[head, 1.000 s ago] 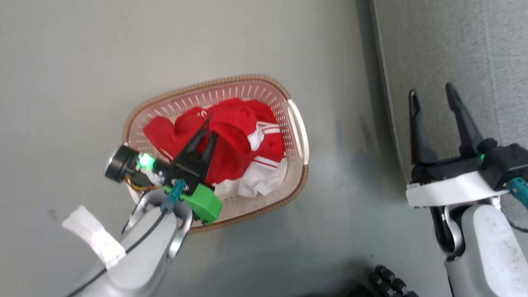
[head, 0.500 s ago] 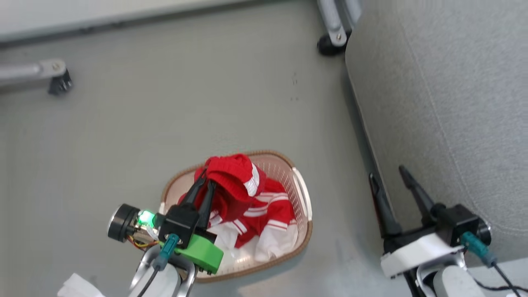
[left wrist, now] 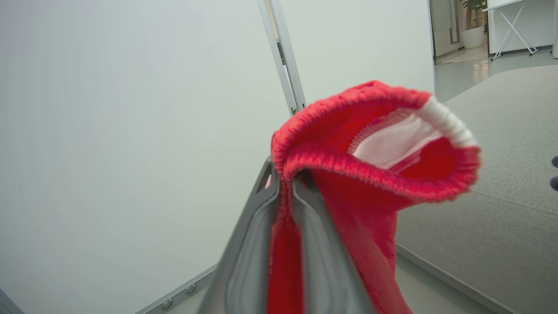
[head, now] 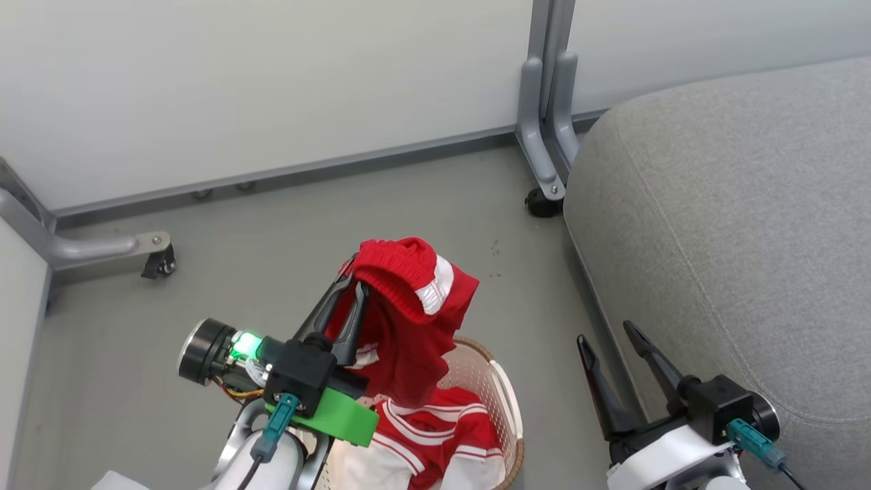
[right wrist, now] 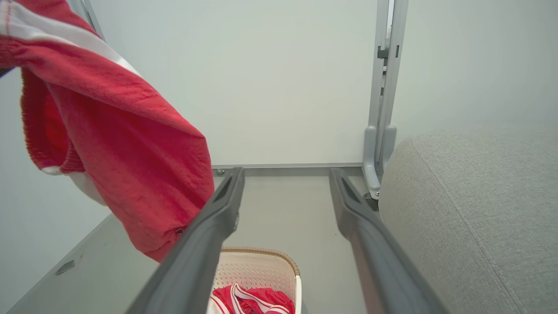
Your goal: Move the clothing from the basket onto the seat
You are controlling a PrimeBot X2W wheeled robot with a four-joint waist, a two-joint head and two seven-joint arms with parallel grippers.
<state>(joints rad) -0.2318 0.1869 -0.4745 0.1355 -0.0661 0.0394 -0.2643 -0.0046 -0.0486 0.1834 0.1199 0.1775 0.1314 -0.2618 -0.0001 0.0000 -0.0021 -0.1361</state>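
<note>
— Left gripper's (head: 354, 289) clamped on a red garment (head: 408, 320), hanging above the basket (head: 469, 371); more clothing (head: 435, 435) lies inside.
— Seat's (head: 721, 224) at three o'clock. Right gripper (head: 604, 331) gapes, holding nothing.

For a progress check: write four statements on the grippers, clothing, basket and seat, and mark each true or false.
1. The left gripper is shut on a red garment hanging above the basket. True.
2. The right gripper grips a garment. False: its fingers stand apart with nothing between them.
3. The basket is empty. False: red-and-white clothing lies in it.
4. The seat is on the robot's right of the basket. True.
</note>
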